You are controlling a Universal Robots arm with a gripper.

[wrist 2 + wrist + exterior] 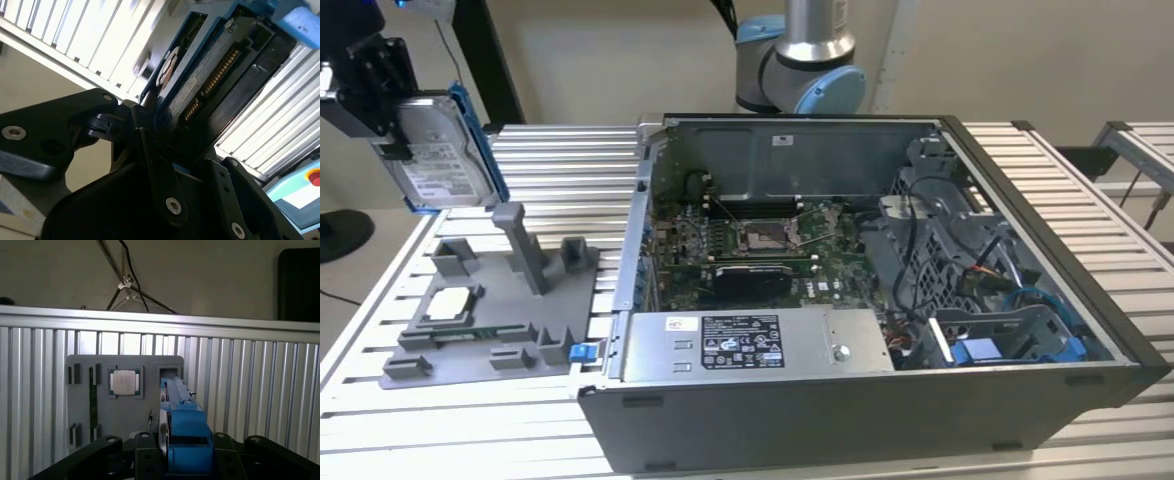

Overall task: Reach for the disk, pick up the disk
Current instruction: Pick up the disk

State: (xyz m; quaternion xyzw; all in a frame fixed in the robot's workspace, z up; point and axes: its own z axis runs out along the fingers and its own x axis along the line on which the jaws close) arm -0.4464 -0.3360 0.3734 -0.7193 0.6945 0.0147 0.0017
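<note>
Pincer (181, 442) grips disk (440, 160); tray (494, 345) holds chip (451, 303).

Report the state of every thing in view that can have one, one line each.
Black gripper: shut on the disk.
Flat silver-grey metal disk with blue bracket: clamped, held on edge in the air, clear of the tray.
Grey plastic fixture tray: lying flat on the slatted table.
Small square silver chip: seated in a tray recess.
Dark grey computer case: open, motherboard exposed.
Label-covered grey power supply box: mounted inside the case.
</note>
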